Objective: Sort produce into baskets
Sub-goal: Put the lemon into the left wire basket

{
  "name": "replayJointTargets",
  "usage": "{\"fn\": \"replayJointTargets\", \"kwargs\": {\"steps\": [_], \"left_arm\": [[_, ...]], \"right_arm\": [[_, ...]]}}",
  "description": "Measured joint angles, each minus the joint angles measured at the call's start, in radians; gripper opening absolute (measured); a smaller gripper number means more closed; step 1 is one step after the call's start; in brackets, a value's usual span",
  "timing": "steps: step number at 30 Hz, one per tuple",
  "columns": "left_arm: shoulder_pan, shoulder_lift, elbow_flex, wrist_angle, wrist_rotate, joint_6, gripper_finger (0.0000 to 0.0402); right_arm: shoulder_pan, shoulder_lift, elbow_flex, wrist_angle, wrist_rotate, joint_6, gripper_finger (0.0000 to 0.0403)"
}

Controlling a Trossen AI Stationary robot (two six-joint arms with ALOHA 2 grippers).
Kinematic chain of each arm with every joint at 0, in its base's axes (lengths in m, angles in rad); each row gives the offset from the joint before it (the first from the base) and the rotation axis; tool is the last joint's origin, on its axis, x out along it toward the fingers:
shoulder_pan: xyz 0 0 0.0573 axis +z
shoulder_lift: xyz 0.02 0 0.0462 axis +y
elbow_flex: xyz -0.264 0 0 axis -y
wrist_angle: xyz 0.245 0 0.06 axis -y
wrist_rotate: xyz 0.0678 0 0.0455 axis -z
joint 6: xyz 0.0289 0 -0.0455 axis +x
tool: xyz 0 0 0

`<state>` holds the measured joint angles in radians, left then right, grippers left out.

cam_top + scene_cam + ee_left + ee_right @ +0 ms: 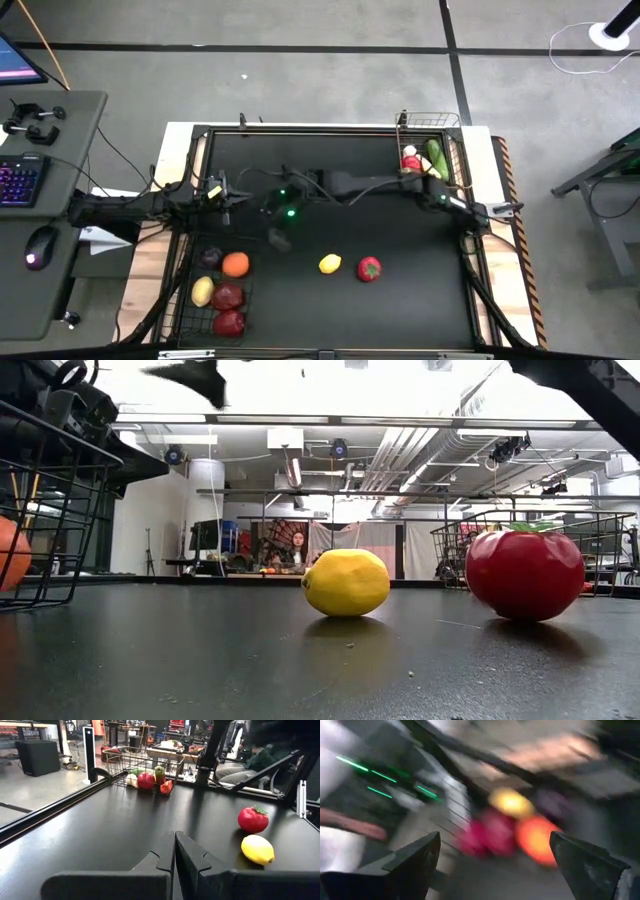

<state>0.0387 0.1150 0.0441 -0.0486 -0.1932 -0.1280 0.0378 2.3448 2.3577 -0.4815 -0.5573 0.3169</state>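
Two pieces of produce lie loose on the black counter (330, 300): one yellow lemon (330, 264) and, just beside it, one red tomato (369, 269) with a green stalk. The dark wire basket (190, 325) at the counter's near left corner holds five round pieces: a dark purple one (211, 257), an orange (236, 264), a yellowish one (203, 291) and two dark red ones (228, 296). The lighter wire basket (452, 122) at the far right corner holds a green cucumber (436, 157), a red piece (411, 162) and a few others too small to count. The left arm reaches in from the left edge, its left gripper (279, 239) held low above bare counter on the far side of the dark basket, fingers (192, 857) pressed together and empty. The right arm stretches from the right side across the middle; its right gripper (495, 852) has fingers spread wide apart, holding nothing, facing the fruit in the dark basket.
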Motion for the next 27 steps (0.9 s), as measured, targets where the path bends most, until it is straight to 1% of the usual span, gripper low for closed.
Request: {"fn": "replayJointTargets", "kwargs": {"steps": [1,3,6,7,8,9,11,14,17,20,22,24,27], "left_arm": [[0.000,0.000,0.000,0.002,0.000,0.000,0.0000],[0.000,0.000,0.000,0.000,0.000,0.000,0.0000],[0.000,0.000,0.000,0.000,0.000,0.000,0.0000],[0.000,0.000,0.000,0.001,0.000,0.000,0.0000],[0.000,0.000,0.000,0.001,0.000,0.000,0.0000],[0.000,0.000,0.000,0.000,0.000,0.000,0.0000],[0.000,0.000,0.000,0.001,0.000,0.000,0.0000],[0.000,0.000,0.000,0.001,0.000,0.000,0.0000],[0.000,0.000,0.000,0.001,0.000,0.000,0.0000],[0.000,0.000,0.000,0.001,0.000,0.000,0.0000],[0.000,0.000,0.000,0.001,0.000,0.000,0.0000],[0.000,0.000,0.000,0.000,0.000,0.000,0.0000],[0.000,0.000,0.000,0.001,0.000,0.000,0.0000]], "right_arm": [[0.002,-0.022,0.000,-0.115,0.079,-0.056,0.0367],[0.009,-0.063,-0.001,-0.362,0.275,-0.155,0.0367],[0.028,-0.107,-0.001,-0.656,0.596,-0.231,0.0367],[0.035,-0.116,-0.013,-0.733,0.682,-0.232,0.0367],[0.039,-0.126,-0.033,-0.787,0.744,-0.228,0.0367],[0.041,-0.139,-0.063,-0.821,0.779,-0.215,0.0367],[0.042,-0.177,-0.148,-0.842,0.784,-0.180,0.0367],[0.050,-0.285,-0.346,-0.767,0.726,-0.148,0.0367],[0.083,-0.417,-0.607,-0.605,0.678,-0.089,0.0367],[0.127,-0.543,-0.830,-0.424,0.634,0.020,0.0367],[0.155,-0.613,-0.934,-0.289,0.626,0.130,0.0367],[0.181,-0.651,-1.011,-0.151,0.626,0.232,0.0367],[0.216,-0.667,-1.080,-0.012,0.614,0.286,0.0367]]}}
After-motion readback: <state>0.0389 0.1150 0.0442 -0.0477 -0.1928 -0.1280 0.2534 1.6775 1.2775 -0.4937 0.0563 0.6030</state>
